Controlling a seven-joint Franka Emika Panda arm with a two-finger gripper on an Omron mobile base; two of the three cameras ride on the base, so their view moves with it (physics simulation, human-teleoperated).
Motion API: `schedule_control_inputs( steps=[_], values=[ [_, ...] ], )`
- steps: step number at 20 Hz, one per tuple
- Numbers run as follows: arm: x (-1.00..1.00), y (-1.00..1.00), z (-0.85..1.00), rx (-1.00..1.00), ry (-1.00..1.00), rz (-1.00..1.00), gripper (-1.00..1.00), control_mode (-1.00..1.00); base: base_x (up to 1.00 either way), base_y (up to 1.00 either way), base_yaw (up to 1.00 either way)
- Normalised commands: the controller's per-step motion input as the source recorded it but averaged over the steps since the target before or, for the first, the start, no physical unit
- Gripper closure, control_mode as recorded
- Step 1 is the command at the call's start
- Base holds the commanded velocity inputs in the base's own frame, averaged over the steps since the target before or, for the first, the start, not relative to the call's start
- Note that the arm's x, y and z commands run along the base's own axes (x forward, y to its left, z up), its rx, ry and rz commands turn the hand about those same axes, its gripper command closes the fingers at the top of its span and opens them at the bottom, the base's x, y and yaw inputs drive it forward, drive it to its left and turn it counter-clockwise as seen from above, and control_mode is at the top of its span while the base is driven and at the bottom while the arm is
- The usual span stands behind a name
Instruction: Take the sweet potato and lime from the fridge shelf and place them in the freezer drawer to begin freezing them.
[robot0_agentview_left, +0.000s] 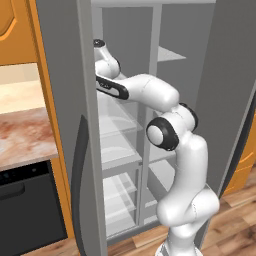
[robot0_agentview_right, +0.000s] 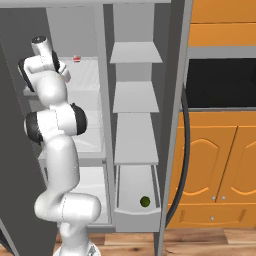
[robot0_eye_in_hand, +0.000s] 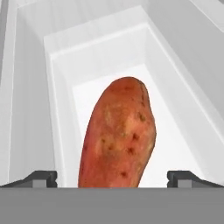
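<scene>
Reaching: pincer (robot0_eye_in_hand: 112, 178) wide apart, gripping nothing.
Sweet potato (robot0_eye_in_hand: 118, 133): centre of the hand view, lying on the fridge shelf (robot0_eye_in_hand: 183, 144), between the two fingertips.
Long axis: runs away from the pincer, tilted slightly right.
Lime (robot0_agentview_right: 145, 201): lower middle of the right base view, already in the freezer drawer (robot0_agentview_right: 136, 216).

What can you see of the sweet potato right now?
The reddish-orange, oval sweet potato has a mottled skin with darker brown specks. In the hand view it lies lengthwise on the pale, glassy fridge shelf, narrower end pointing away, between the open end effector fingertips, neither visibly touching it. From the right base view it is a small red spot on an upper shelf.
</scene>
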Motion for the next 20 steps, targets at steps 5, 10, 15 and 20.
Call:
schedule_control_inputs(
  steps=[5, 10, 15, 20],
  values=[
    [0.04, 0.00, -0.26, 0.00, 0.00, -0.04, -1.00, -1.00, 0.00, 0.00, 0.00],
    [0.00, 0.00, -0.20, 0.01, 0.00, -0.04, 1.00, -1.00, 0.00, 0.00, 0.00],
    [0.00, -0.01, 0.00, 0.00, 0.00, 0.00, 1.00, -1.00, 0.00, 0.00, 0.00],
    [-0.48, -0.23, 0.00, 0.00, 0.00, 0.01, 1.00, -1.00, 0.00, 0.00, 0.00]
  ],
)
